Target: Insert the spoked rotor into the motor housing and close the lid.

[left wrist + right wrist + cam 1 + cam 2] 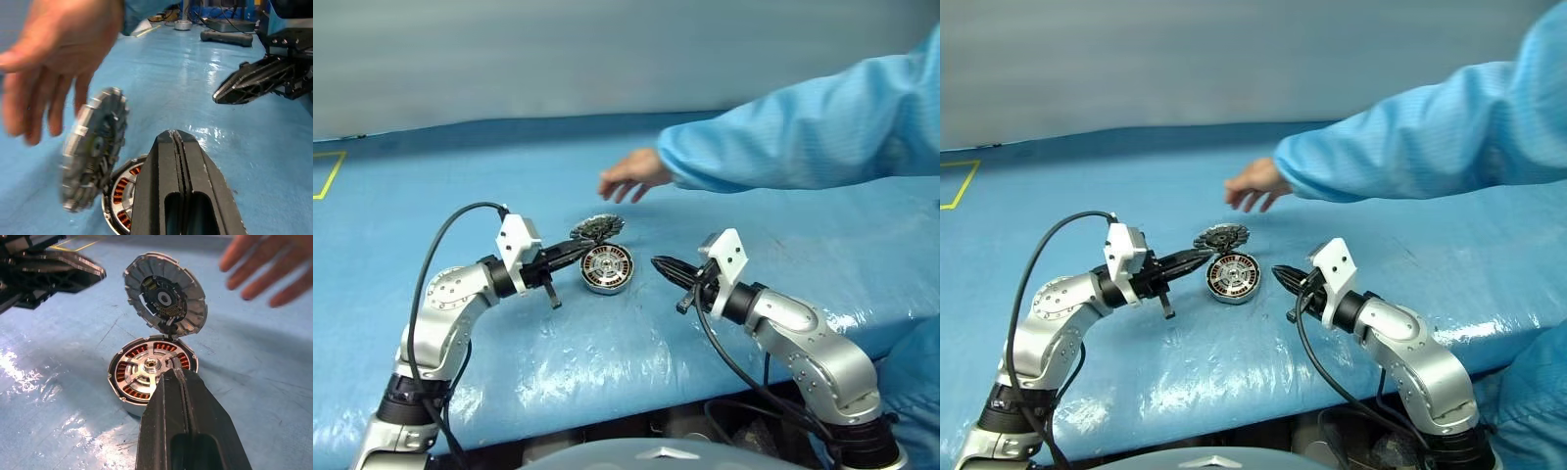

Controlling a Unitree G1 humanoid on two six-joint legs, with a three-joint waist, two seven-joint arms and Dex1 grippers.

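Motor housing (152, 376): lies flat on the blue table (460, 186) between my two grippers, copper windings showing around the silver hub, with what I take to be the spoked rotor's arms already across its face.
Lid (165, 294): stands swung up on its hinge at the far edge of the housing, tilted and not yet down.
Left gripper (576, 252): fingers pressed together, holding nothing, tip just beside the raised lid on its left.
Right gripper (658, 262): fingers likewise together and empty, pointing at the housing from the right, a little apart from it.
Person's hand (628, 177): hovers beyond the lid, close to my working space.
Step in hand: closing the lid, as I judge it.
How I'd do it well: I would wait for that hand to clear, then bring the closed left tip against the lid's back face above the hinge and press it forward and down gently, keeping the right tip beside the rim so the housing cannot slide.
Risk: pushing near the hinge may skid the whole motor.
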